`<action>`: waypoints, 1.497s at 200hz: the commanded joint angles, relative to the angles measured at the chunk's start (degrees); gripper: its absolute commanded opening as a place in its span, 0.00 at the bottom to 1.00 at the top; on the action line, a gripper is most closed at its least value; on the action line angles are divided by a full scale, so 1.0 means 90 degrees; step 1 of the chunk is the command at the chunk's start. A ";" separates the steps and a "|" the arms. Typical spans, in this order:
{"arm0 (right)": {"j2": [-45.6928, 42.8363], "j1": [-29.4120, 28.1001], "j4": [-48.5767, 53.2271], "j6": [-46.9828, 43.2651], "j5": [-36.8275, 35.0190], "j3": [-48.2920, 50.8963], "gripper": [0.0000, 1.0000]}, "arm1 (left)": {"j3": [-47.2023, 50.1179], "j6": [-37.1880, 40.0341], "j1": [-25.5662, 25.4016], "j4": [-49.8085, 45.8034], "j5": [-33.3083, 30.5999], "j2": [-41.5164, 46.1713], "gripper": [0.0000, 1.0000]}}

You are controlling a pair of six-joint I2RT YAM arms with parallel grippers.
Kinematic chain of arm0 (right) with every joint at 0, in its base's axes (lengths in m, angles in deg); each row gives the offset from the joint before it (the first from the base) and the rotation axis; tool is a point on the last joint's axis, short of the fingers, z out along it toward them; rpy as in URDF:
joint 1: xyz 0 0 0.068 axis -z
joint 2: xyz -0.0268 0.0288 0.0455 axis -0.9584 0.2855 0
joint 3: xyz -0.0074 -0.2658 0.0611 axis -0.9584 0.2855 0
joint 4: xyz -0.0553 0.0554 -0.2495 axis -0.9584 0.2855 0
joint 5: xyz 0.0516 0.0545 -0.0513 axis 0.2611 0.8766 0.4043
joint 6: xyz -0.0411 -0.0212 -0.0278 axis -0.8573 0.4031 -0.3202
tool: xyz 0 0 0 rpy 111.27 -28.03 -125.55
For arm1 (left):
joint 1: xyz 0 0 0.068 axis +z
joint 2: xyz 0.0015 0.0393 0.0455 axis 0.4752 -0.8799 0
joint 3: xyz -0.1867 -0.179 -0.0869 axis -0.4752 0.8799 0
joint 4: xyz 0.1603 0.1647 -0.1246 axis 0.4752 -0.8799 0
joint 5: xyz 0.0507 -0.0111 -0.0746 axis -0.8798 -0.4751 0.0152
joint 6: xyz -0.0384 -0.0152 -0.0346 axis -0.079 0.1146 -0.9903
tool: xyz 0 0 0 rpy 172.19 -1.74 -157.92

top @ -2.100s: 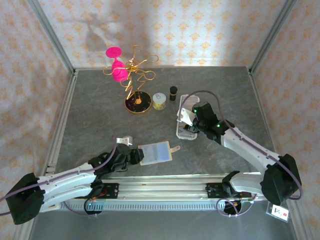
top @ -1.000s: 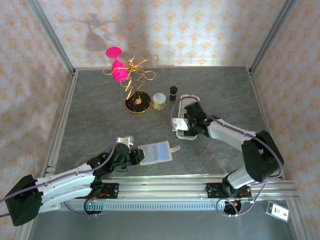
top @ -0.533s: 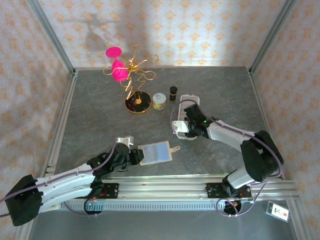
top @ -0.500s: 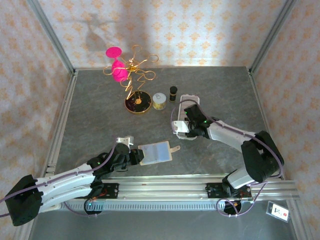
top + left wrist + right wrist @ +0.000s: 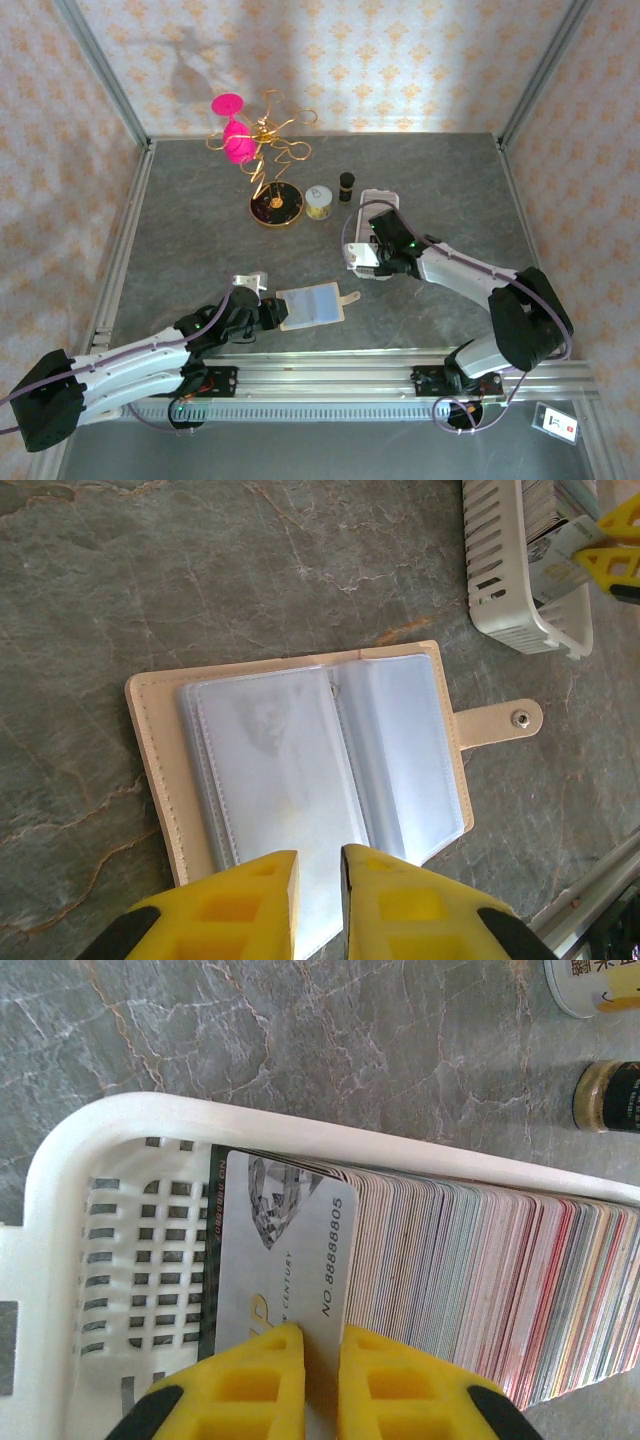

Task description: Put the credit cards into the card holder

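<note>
While the right end effector (image 5: 320, 1342) reaches into one end of a white slotted plastic tray (image 5: 110, 1130), its yellow fingers are pressed almost together on the edge of a whitish credit card printed with a grey diamond and a number (image 5: 285, 1250). That card stands at the front of a tight row of many-coloured cards (image 5: 480, 1270). The left end effector (image 5: 318, 858) is nearly closed too, with only a thin slit between its fingers, and the clear plastic sleeves lie flat beneath them. Those sleeves belong to the cream-beige folding card holder (image 5: 300, 770), which lies open and flat on the grey marbled surface (image 5: 200, 570), its snap-tab strap (image 5: 500, 723) stretched out on the tray's side. From above, the card holder lies apart from the right end effector, to its left and nearer the arm bases.
</note>
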 commanded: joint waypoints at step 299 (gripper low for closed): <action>-0.2300 -0.0072 0.0527 0.4776 0.1846 -0.0478 0.00 | -0.0242 0.0034 0.0044 -0.0475 -0.0157 0.0232 0.33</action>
